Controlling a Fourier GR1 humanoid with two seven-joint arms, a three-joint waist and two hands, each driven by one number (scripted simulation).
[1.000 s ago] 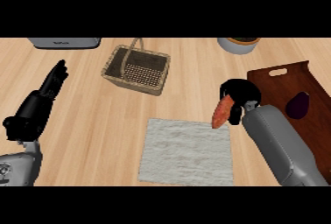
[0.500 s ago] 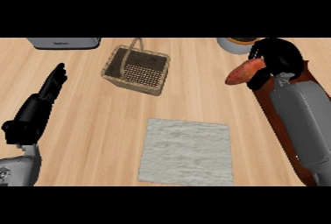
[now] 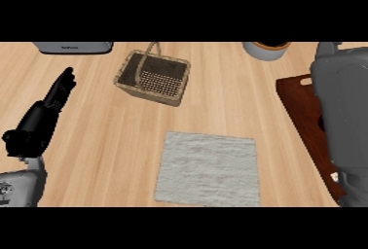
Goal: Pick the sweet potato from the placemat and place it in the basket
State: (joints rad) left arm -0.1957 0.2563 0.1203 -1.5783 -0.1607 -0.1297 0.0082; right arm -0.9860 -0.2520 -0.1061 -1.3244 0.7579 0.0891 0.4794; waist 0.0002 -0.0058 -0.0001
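Orange sweet potato is nowhere to be seen now: half a sec ago it was held up in the right hand near the view's right edge, a sec ago just above the placemat's right corner. Now only the grey right forearm [image 3: 343, 112] shows, large at the right side; the right hand itself is out of view at the top, so its closure and what it holds can't be told. Presumably the potato is carried w/ it, but that's judged, not seen.

The placemat [image 3: 210, 168], pale grey cloth, lies bare at lower centre, so the pick looks done. The basket [image 3: 173, 93], woven w/ a tall handle, stands upright beyond it, toward the upper left, nothing seen inside. The lift went up and right, away from the basket; a move leftward over its opening is what's left.

Left hand [image 3: 57, 92] is rested at the left, fingers straight, nothing held, well apart from the basket. A dark wooden board [image 3: 298, 104] is partly hidden by the forearm; a grey pot [image 3: 267, 50] and a grey appliance [image 3: 72, 47] sit at the far edge.
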